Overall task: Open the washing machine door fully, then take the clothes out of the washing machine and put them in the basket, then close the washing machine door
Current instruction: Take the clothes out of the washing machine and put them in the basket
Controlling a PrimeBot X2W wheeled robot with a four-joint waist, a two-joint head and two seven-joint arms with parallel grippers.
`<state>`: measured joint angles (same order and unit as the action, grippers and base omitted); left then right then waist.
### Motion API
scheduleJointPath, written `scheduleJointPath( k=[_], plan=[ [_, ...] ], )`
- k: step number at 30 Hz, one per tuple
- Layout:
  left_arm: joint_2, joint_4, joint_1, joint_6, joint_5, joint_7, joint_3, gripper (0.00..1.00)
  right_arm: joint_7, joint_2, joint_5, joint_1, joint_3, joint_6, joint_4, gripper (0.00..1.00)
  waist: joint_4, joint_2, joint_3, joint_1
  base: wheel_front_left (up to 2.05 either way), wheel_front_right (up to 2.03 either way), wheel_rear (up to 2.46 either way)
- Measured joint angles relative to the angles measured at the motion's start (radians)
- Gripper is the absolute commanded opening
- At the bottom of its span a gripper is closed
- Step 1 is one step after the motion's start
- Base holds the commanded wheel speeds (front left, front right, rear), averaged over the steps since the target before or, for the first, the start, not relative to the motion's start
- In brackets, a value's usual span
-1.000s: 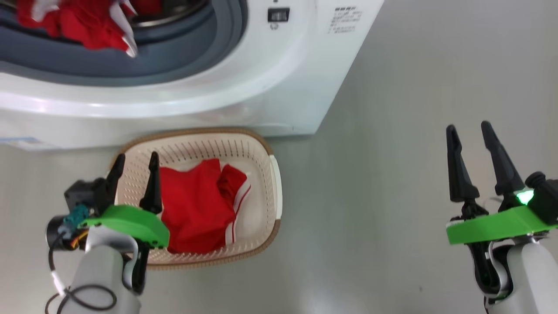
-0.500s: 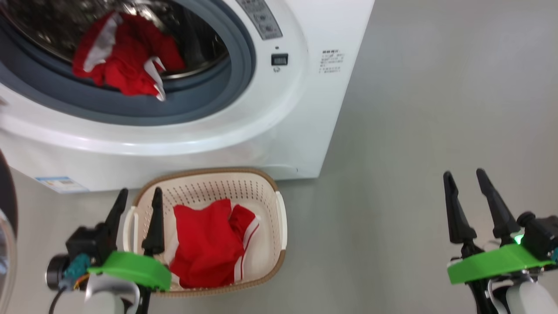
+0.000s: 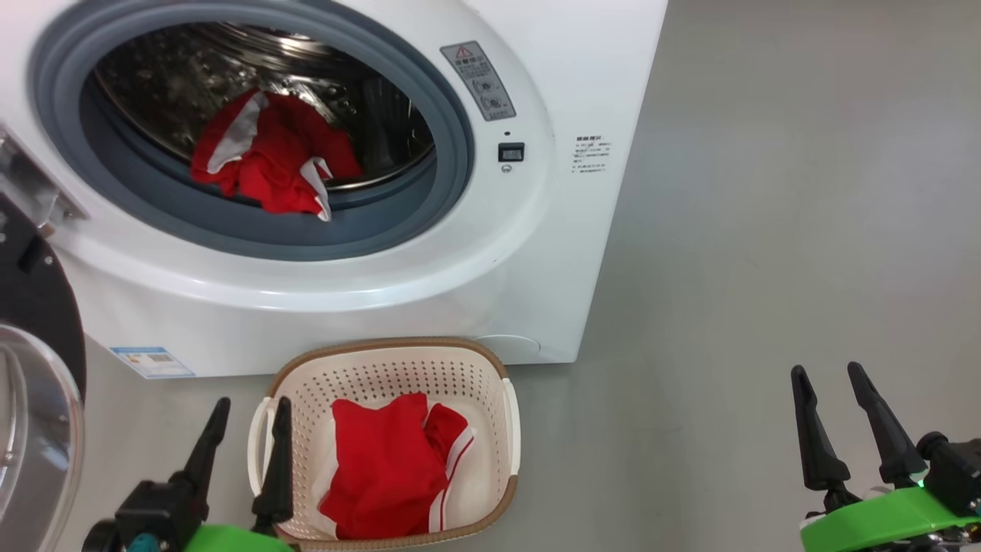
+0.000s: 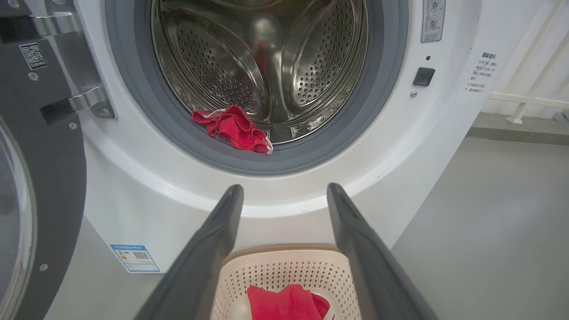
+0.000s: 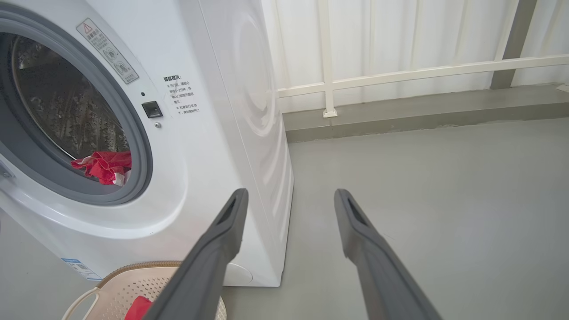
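Note:
The white washing machine (image 3: 490,253) stands with its door (image 3: 34,383) swung open at the left, black rim and glass bowl showing. Red clothes (image 3: 268,161) with white stripes lie at the drum's front lip, by the grey gasket. The cream basket (image 3: 490,376) sits on the floor before the machine, holding another red garment (image 3: 383,468). My left gripper (image 3: 249,410) hangs open at the basket's left rim, nothing between its fingers. My right gripper (image 3: 829,376) is open over bare floor to the right. In the left wrist view the clothes (image 4: 233,129) lie ahead, above the fingers.
Grey floor (image 3: 766,230) stretches to the right of the machine. A white railing (image 5: 400,73) and pale curtain run behind it. A blue sticker (image 3: 153,362) marks the machine's lower left front.
The head view has tilted up, so the drum opening and the door come into view and the basket sits lower. Both grippers stay open.

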<state>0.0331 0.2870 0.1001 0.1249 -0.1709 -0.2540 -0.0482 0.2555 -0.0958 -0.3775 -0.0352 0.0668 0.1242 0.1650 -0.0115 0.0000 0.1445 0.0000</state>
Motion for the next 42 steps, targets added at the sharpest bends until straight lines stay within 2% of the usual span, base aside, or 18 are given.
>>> scheduleJointPath(
  k=[6,18,37,42],
  plan=[
    [0.002,-0.049,-0.058,-0.003,-0.008,0.000,0.005,1.00,0.000,0.001,0.000,-0.030,0.011,0.000,-0.003,1.00,0.009,0.0000,-0.017,0.0000,0.00,0.00,0.00],
    [0.005,-0.146,-0.167,-0.039,-0.033,0.000,0.015,1.00,0.000,0.007,0.000,-0.068,0.024,0.000,-0.005,1.00,0.007,0.0000,-0.049,0.0000,0.00,0.00,0.00],
    [0.006,-0.165,-0.180,-0.056,-0.044,0.000,0.019,1.00,0.000,0.009,0.000,-0.077,0.030,0.000,-0.005,1.00,-0.002,0.0000,-0.031,0.0000,0.00,0.00,0.00],
    [0.007,-0.143,-0.135,-0.073,-0.043,0.000,0.032,1.00,0.000,0.019,0.000,-0.054,0.030,0.000,-0.006,1.00,-0.001,0.0000,-0.003,0.0000,0.00,0.00,0.00]
  ],
)
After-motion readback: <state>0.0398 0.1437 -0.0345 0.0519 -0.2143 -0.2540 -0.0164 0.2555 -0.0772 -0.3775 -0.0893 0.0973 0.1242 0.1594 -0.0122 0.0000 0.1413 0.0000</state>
